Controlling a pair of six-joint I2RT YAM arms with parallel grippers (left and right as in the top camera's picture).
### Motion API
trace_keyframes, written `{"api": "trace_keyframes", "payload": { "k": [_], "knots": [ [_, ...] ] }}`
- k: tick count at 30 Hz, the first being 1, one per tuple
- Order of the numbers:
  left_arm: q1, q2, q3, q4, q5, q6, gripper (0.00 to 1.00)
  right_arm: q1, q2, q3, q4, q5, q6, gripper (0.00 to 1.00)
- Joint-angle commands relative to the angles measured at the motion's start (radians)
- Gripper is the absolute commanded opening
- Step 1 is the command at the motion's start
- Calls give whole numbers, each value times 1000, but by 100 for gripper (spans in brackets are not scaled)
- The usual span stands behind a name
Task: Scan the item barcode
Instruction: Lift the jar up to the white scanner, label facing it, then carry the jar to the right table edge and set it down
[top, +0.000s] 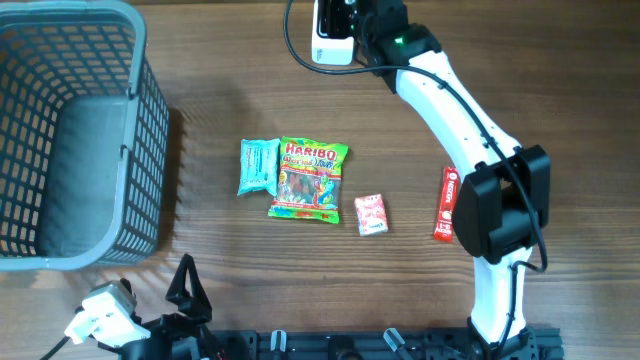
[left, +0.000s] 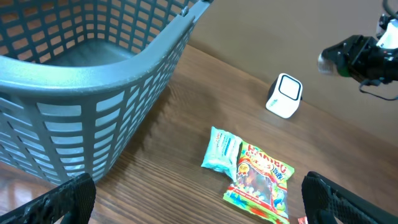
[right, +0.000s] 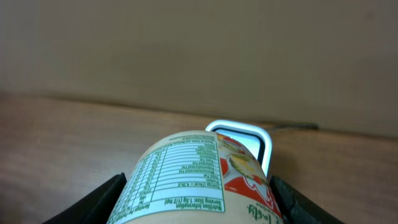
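My right gripper (right: 202, 208) is shut on a round container (right: 193, 180) with a green nutrition table and a red and yellow label. Its dark fingers (right: 102, 202) press on both sides of it. Just behind the container stands the white scanner (right: 260, 138), facing it. From overhead the right gripper (top: 368, 28) sits at the table's far edge next to the scanner (top: 332, 38), and the container is out of the picture. My left gripper (left: 199, 211) hangs open over the near table with nothing between its fingers (left: 62, 202).
A grey basket (top: 135, 150) fills the left side. Mid-table lie a teal packet (top: 258, 166), a Haribo bag (top: 309, 178), a small red and white packet (top: 371, 214) and a red bar (top: 446, 204) beside the right arm.
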Motion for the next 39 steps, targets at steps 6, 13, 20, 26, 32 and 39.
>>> {"api": "trace_keyframes", "payload": {
  "k": [6,13,20,26,32,39],
  "knots": [
    [-3,-7,-2,3,-5,-8,100,2,234,16,387,57,-26,50],
    [-3,-7,-2,3,-5,-9,100,2,275,16,528,89,-29,48],
    [-3,-7,-2,3,-5,-8,100,1,275,16,556,110,-32,51],
    [-3,-7,-2,3,-5,-9,100,-3,193,17,477,110,-29,55],
    [-3,-7,-2,3,-5,-9,100,-77,-112,17,-106,170,28,56],
    [-3,-7,-2,3,-5,-9,100,-372,-196,16,-664,93,156,59]
  ]
}}
